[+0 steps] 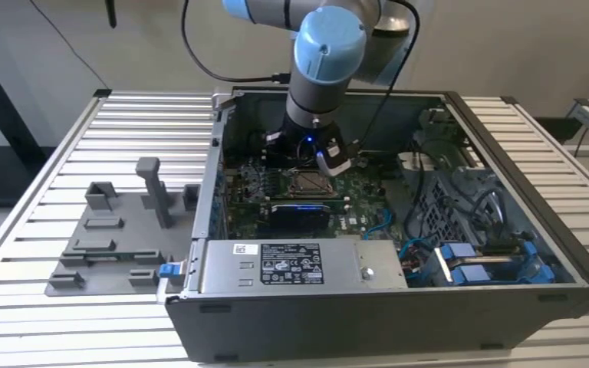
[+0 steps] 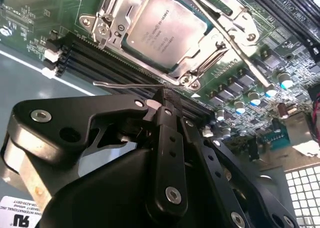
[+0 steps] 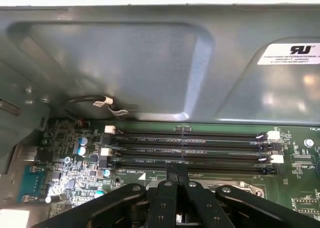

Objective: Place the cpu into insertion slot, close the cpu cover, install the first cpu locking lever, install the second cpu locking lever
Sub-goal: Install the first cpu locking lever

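touches with closed fingers point(image 2: 165, 138) the thin lever point(image 2: 120, 84), lying crosswise to them, just before the cpu point(image 2: 165, 25) seated under closed cover point(image 2: 205, 55).

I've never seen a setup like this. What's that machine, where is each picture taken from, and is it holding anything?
It is a robot arm reaching into an open computer case on a slatted table. The exterior view looks on from off the arm; both wrist views ride on it. The black gripper has its fingers shut, tips at a thin wire locking lever; pinching or just touching, I cannot tell. Beyond it, on the green motherboard, the cpu lies under the closed cpu cover. A grey fixture lies at the exterior view's left.
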